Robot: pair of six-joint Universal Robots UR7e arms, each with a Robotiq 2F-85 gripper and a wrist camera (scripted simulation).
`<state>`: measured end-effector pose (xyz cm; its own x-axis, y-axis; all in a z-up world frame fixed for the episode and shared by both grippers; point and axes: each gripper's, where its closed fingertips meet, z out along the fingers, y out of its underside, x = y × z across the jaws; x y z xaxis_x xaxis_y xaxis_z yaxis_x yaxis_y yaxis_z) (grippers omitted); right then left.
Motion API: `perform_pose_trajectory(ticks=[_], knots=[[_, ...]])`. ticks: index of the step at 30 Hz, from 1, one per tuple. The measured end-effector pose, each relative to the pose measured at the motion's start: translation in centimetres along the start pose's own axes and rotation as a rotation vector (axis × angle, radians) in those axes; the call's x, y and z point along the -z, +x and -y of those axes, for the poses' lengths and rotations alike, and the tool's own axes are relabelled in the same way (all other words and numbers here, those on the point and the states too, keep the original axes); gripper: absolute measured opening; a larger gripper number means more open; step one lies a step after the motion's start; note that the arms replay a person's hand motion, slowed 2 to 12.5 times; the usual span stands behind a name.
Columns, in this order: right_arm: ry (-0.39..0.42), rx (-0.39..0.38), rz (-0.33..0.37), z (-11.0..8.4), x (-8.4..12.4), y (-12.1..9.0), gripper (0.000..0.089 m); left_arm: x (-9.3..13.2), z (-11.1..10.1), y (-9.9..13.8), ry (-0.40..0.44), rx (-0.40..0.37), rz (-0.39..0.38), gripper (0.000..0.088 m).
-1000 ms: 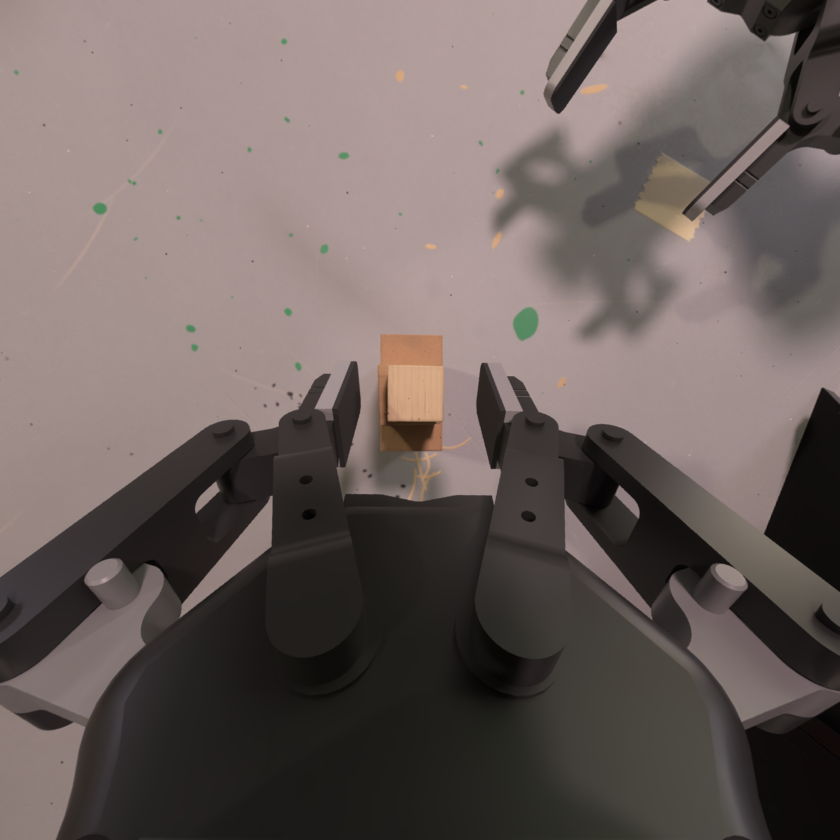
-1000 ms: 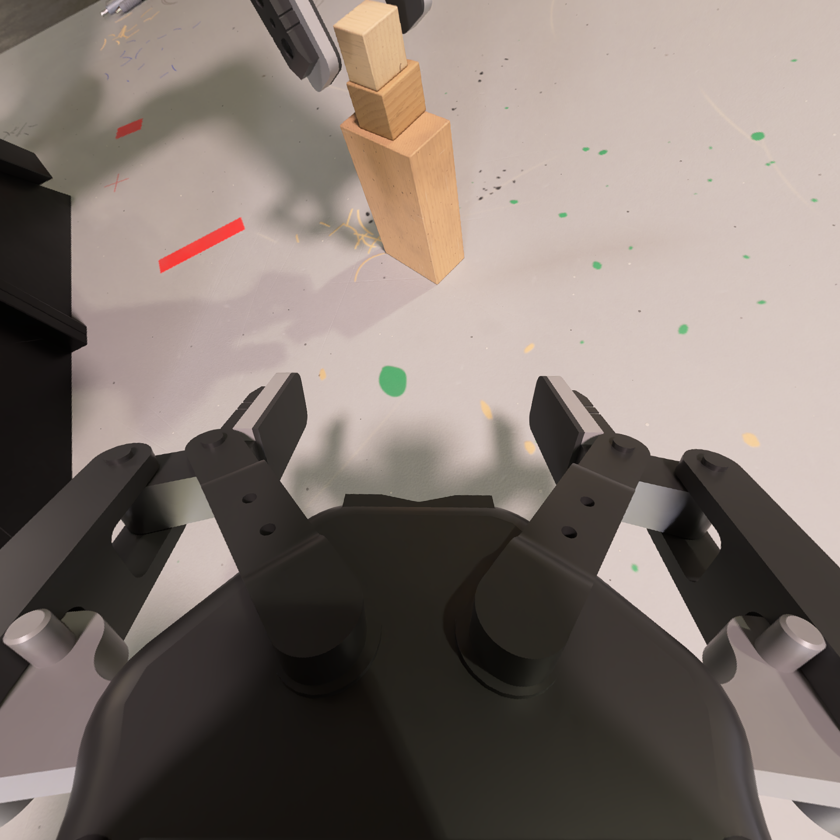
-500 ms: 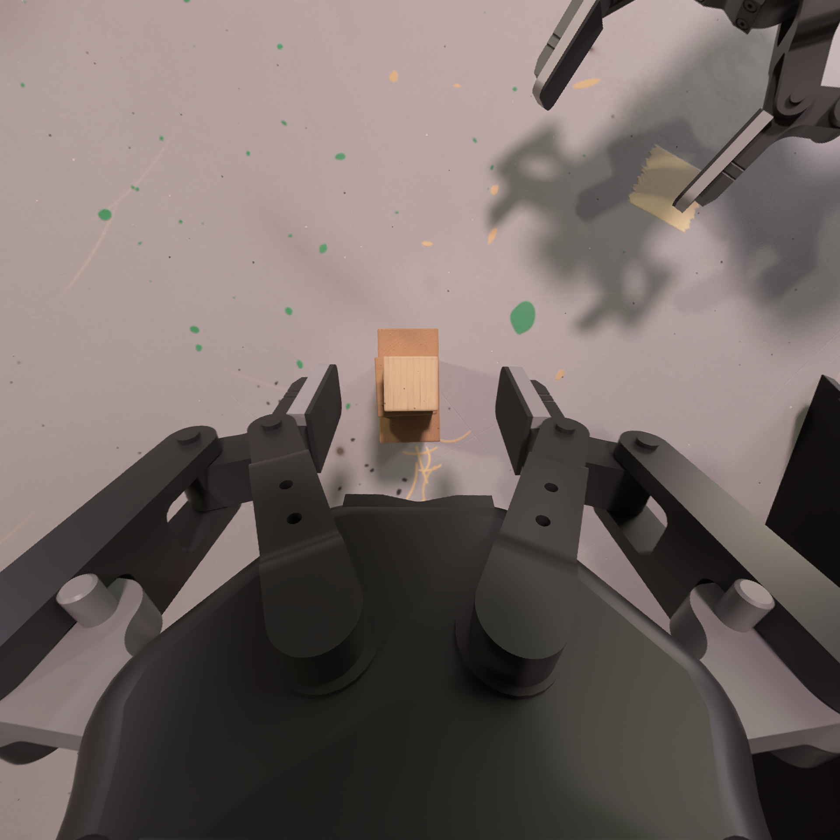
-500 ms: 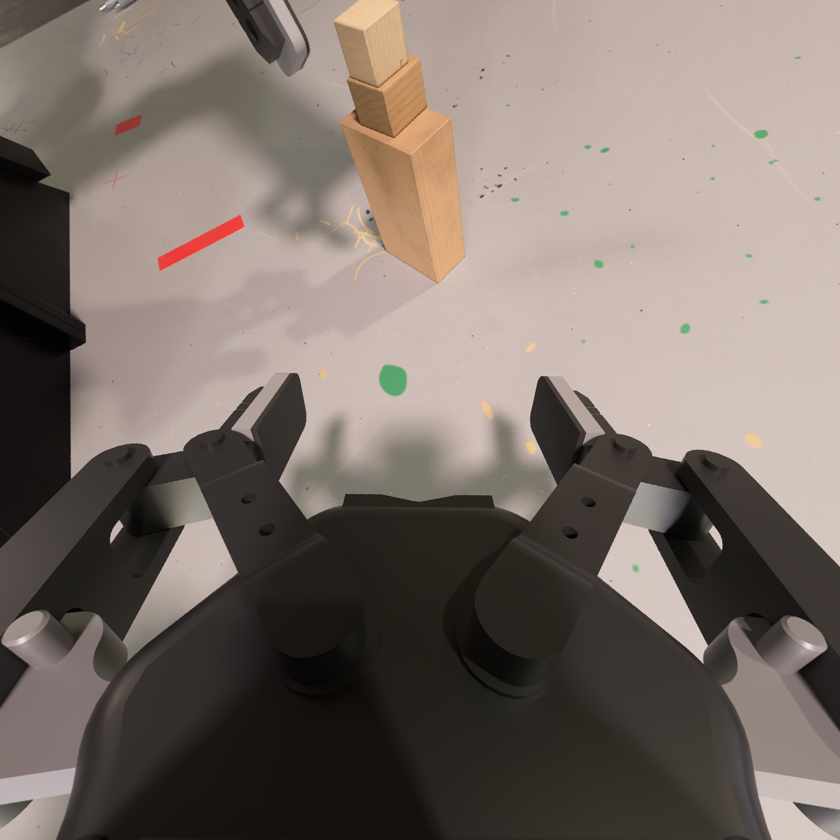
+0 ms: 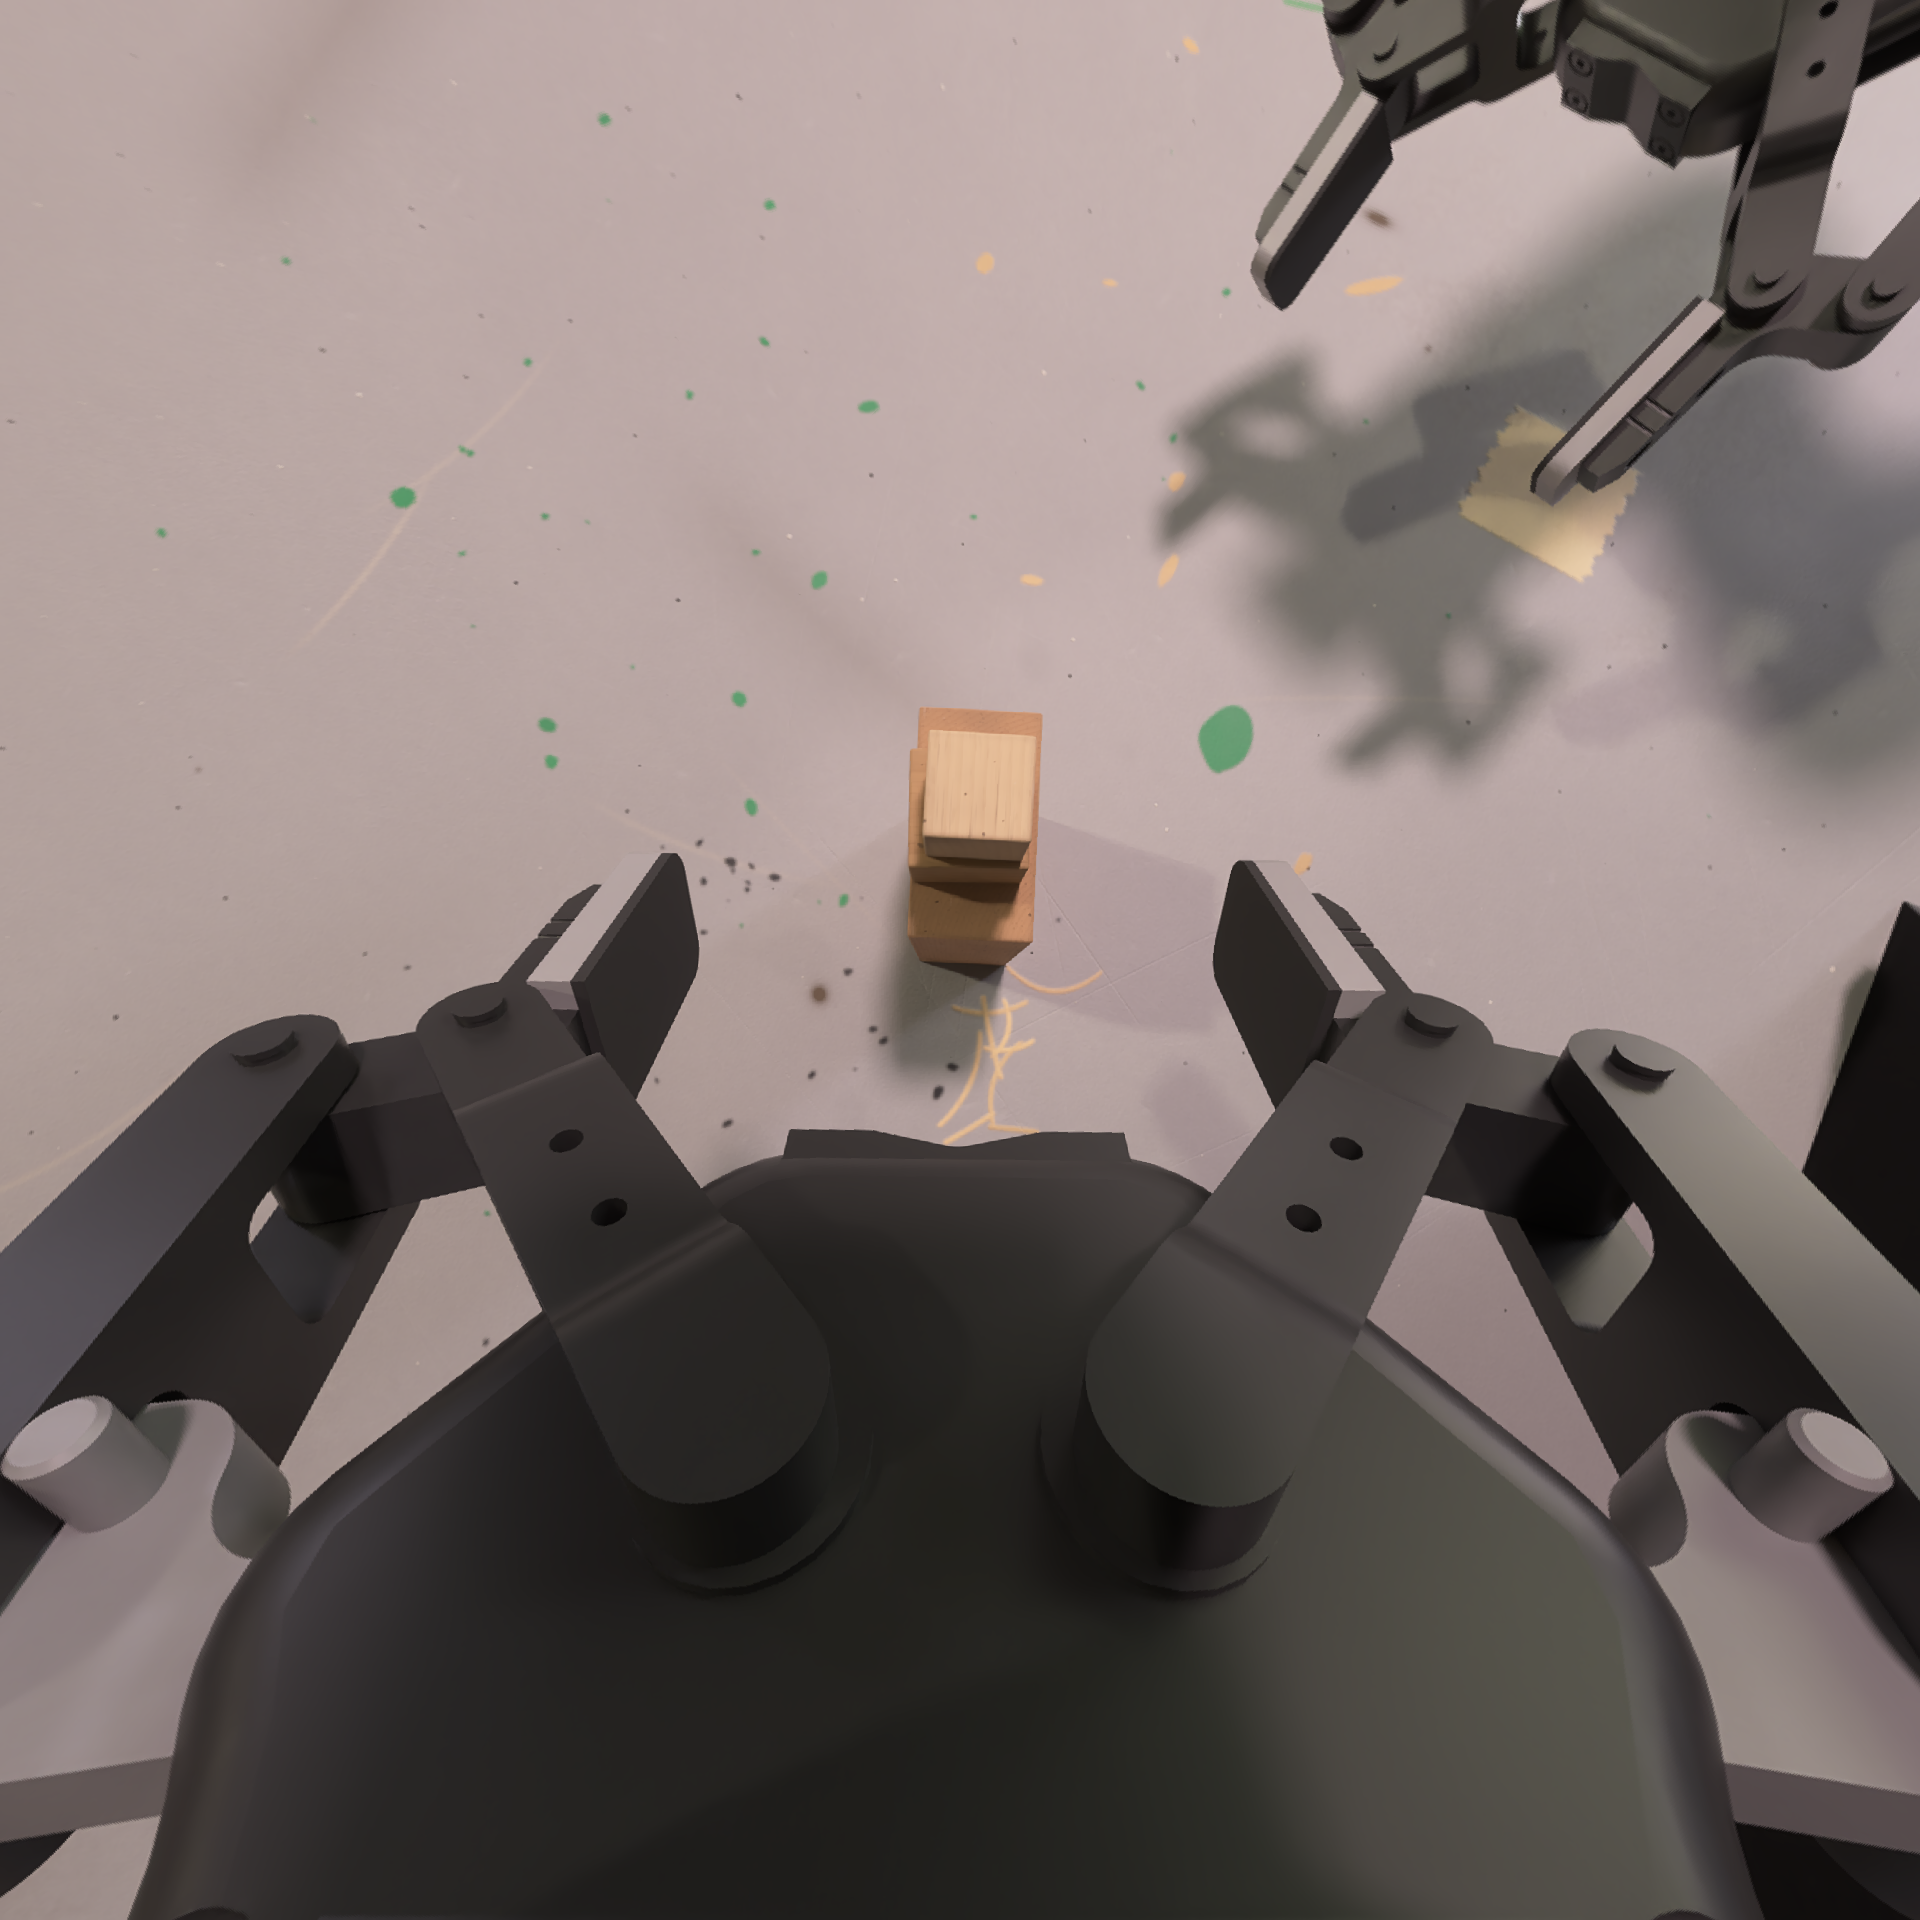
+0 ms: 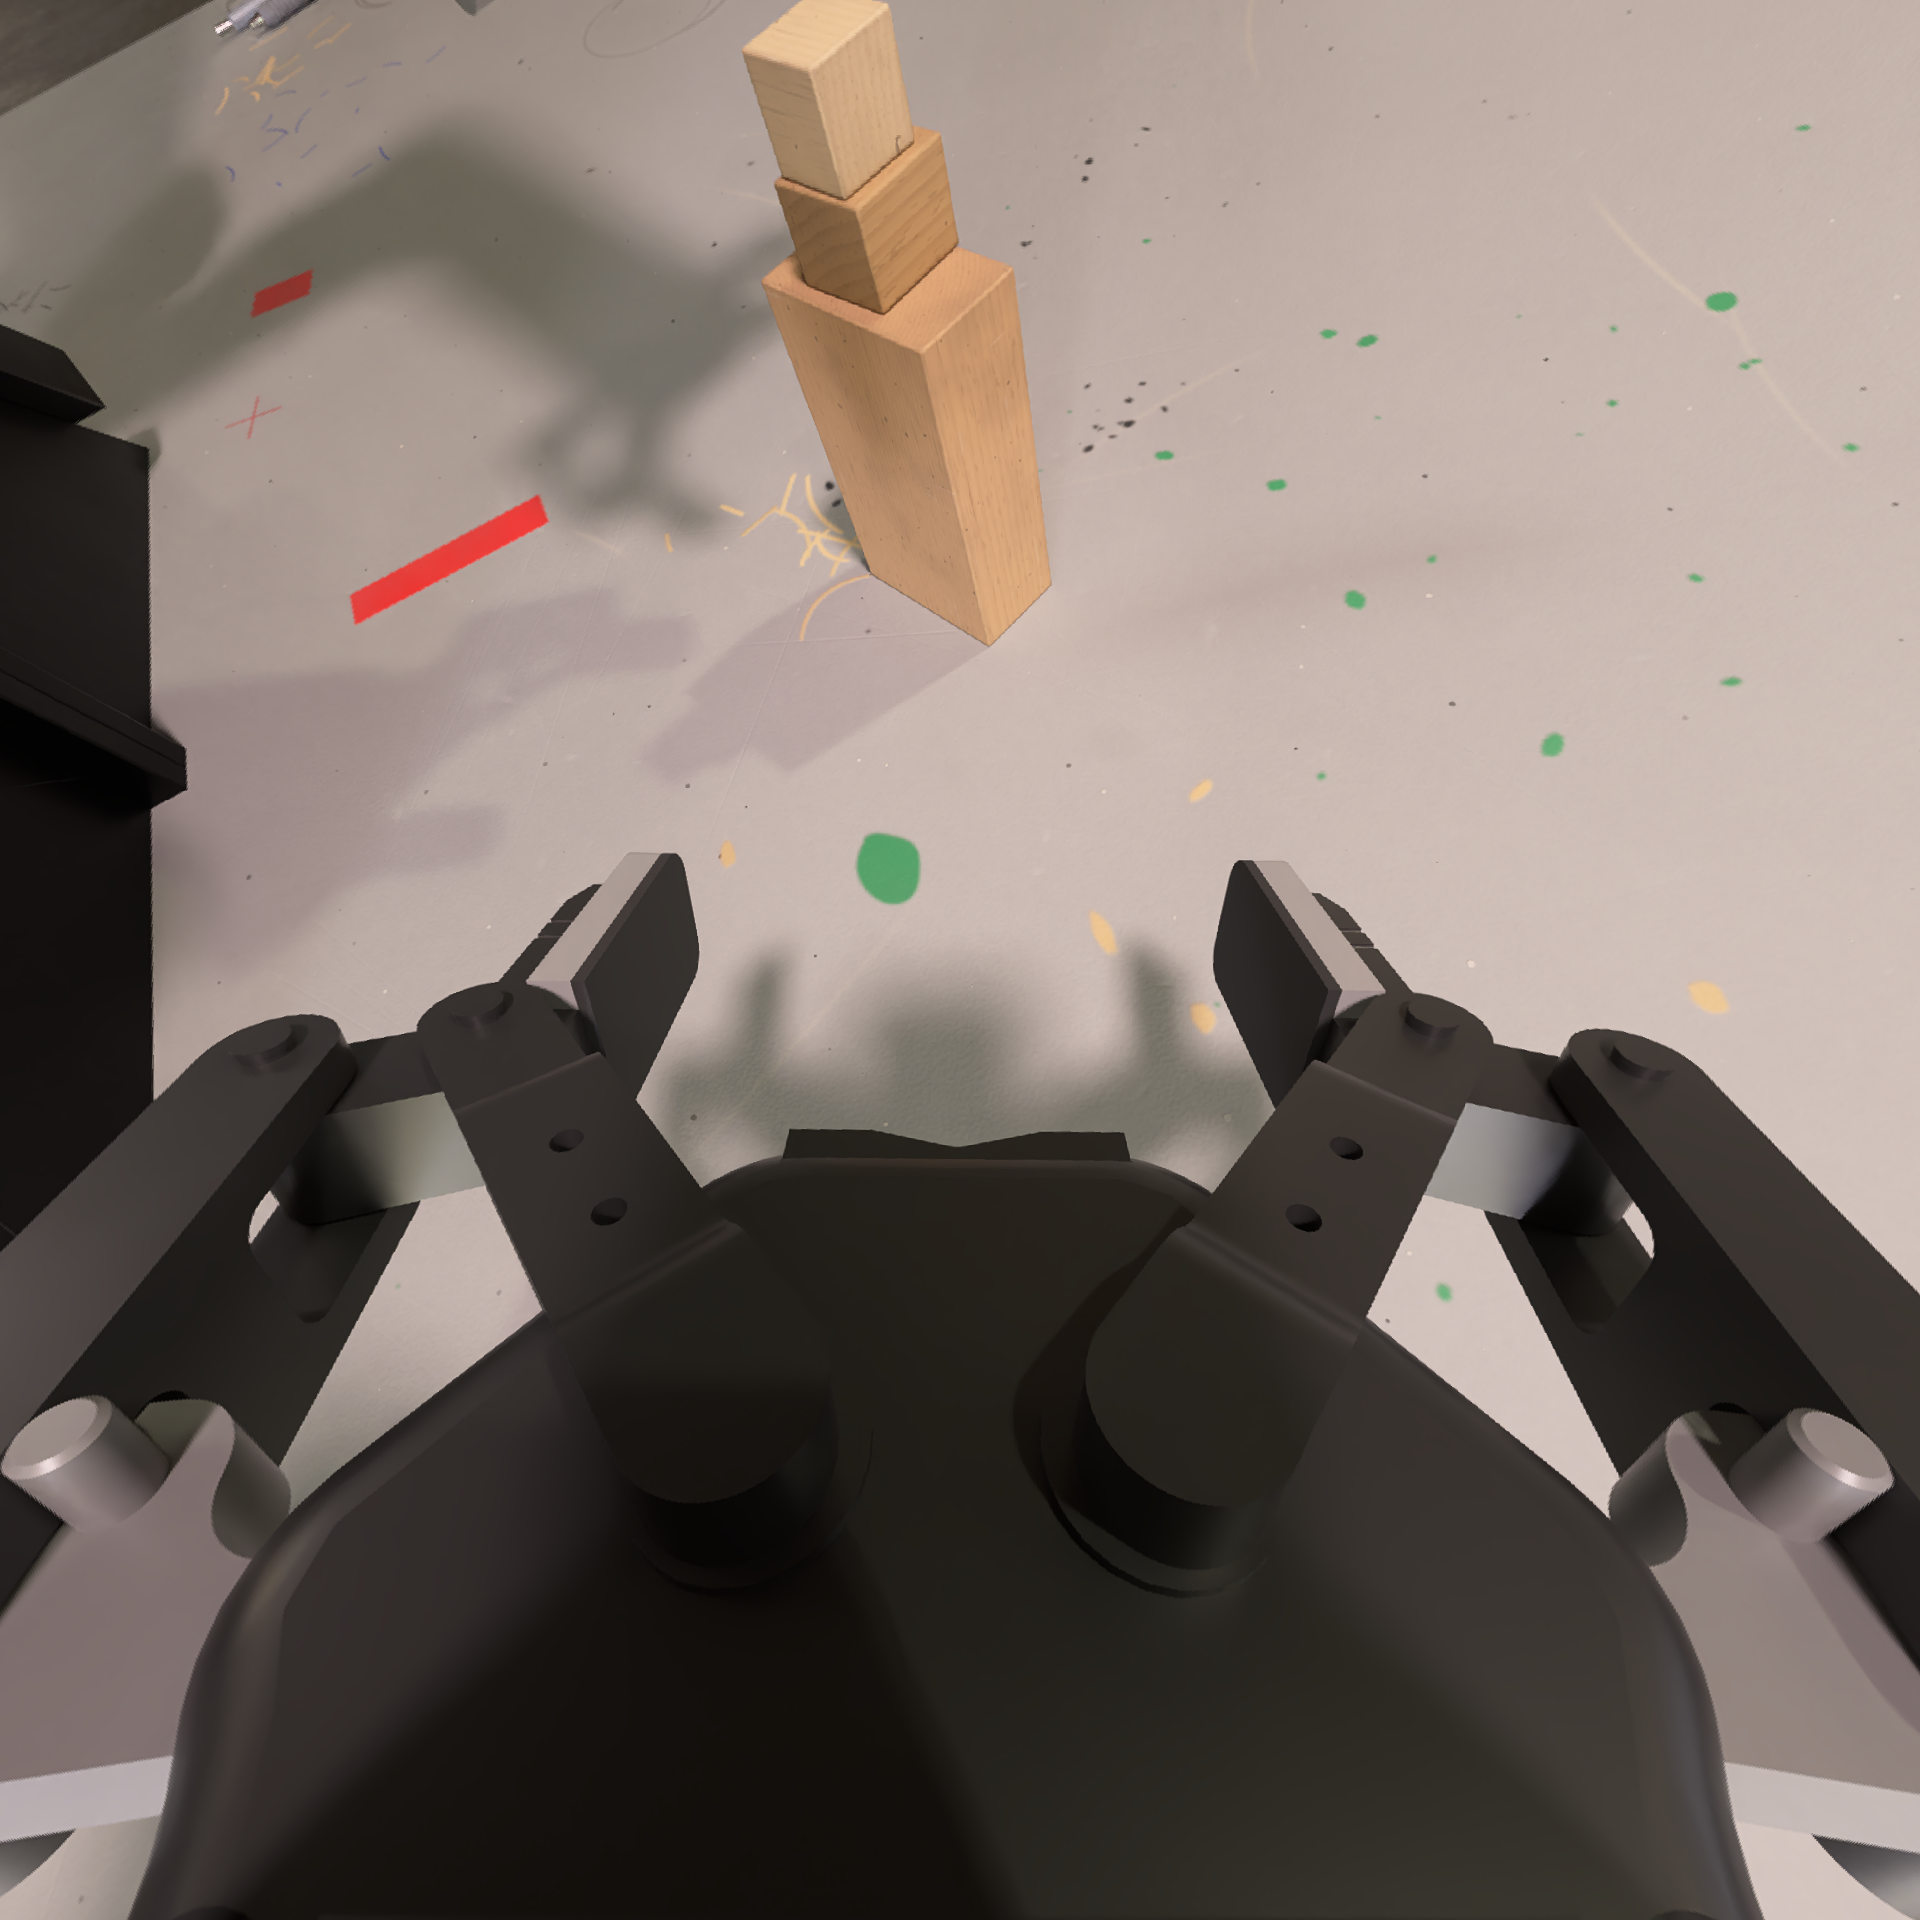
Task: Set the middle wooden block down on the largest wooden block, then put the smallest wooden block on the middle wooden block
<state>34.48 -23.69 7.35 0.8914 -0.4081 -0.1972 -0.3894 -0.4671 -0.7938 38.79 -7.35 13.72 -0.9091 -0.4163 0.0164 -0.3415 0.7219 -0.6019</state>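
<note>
a pale grey table [image 6: 1351, 831], flecked with green and orange paint spots, is seen from two wrist cameras. in the right wrist view, going left to right, a dark cabinet edge [image 6: 73, 727] is met first, then a red tape strip [image 6: 449, 558] lying flat, then the wooden tower just beside some orange scribbles. the largest wooden block [image 6: 925, 447] is stood upright on its small end, tall and honey-coloured. the middle wooden block [image 6: 871, 223], a darker tan, is set on its top face. the smallest wooden block [image 6: 829, 99], the palest, with fine straight grain, is rested on that, shifted a little toward one corner. the right gripper [image 6: 956, 935] is held near the tower with its fingers spread wide and nothing between them.

in the left wrist view the same tower is looked down on from above, so the smallest wooden block [image 5: 981, 783] covers most of the two below. the left gripper [image 5: 956, 935] is fully spread, empty, clear of the blocks. at upper right the right gripper [image 5: 1423, 384] is seen above a scrap of beige tape [image 5: 1548, 520].
</note>
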Motion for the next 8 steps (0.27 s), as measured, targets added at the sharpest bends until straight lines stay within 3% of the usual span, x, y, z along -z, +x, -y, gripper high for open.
perform_pose_trajectory(ticks=[8], knots=[[0.002,-0.007,-0.005,0.0,0.0,0.2,0.0854,1.6,-0.2,-0.3,0.141,0.054,0.056,0.0854]])
